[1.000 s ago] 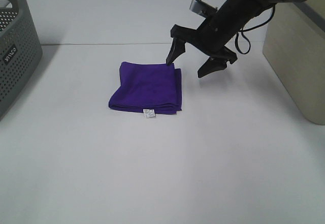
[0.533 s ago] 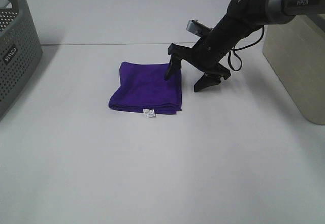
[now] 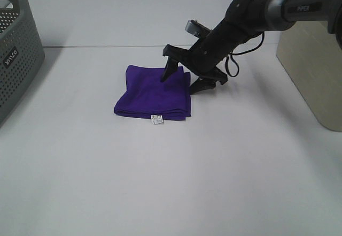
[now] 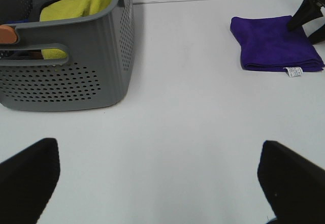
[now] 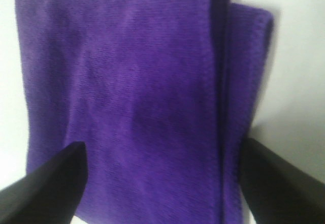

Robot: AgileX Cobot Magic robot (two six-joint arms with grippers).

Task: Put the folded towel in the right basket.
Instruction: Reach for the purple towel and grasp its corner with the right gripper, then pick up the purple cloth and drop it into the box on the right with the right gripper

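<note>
The right gripper (image 3: 179, 85) has come down astride the towel (image 3: 149, 94) edge; jaws wide, empty; perhaps touching cloth; pinch looks next.

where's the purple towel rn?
High view: the towel lies flat on the table just left of centre, with the open right end effector straddling its right edge; grey basket far left, beige basket far right.

I can't read the white tag (image 3: 156, 119) on the purple towel (image 3: 149, 89): too small. Left of the towel the gray basket (image 3: 18, 59) runs off frame; right of the towel the beige basket (image 3: 307, 70) does too, its inside hidden.
</note>
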